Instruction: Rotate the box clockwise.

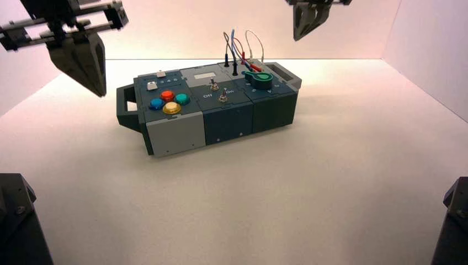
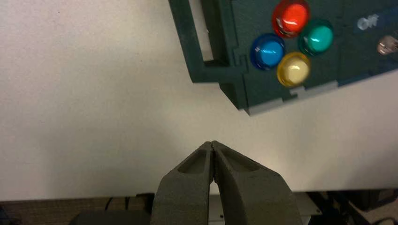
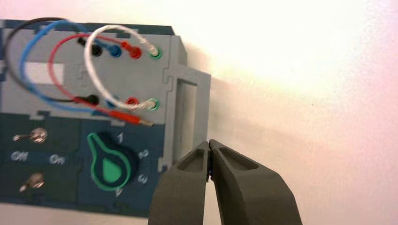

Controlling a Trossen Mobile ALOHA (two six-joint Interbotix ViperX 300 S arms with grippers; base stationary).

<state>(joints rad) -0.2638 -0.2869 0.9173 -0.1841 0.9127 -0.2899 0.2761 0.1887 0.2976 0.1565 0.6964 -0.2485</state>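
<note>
Pale tabletop [image 1: 309, 193] carries the box [image 1: 221, 105], askew near its far edge. We see left gripper [image 1: 99, 93] beside the box's left end, right gripper [image 1: 298, 37] above its right end; both have jaws together.

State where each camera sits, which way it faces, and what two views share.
High: above, behind the arms, facing down at the teal-grey box; left gripper and right gripper near its ends.
Left wrist: on that arm, facing four round coloured buttons; its gripper shows.
Right wrist: likewise, facing green knob.
High and left share the buttons.
</note>
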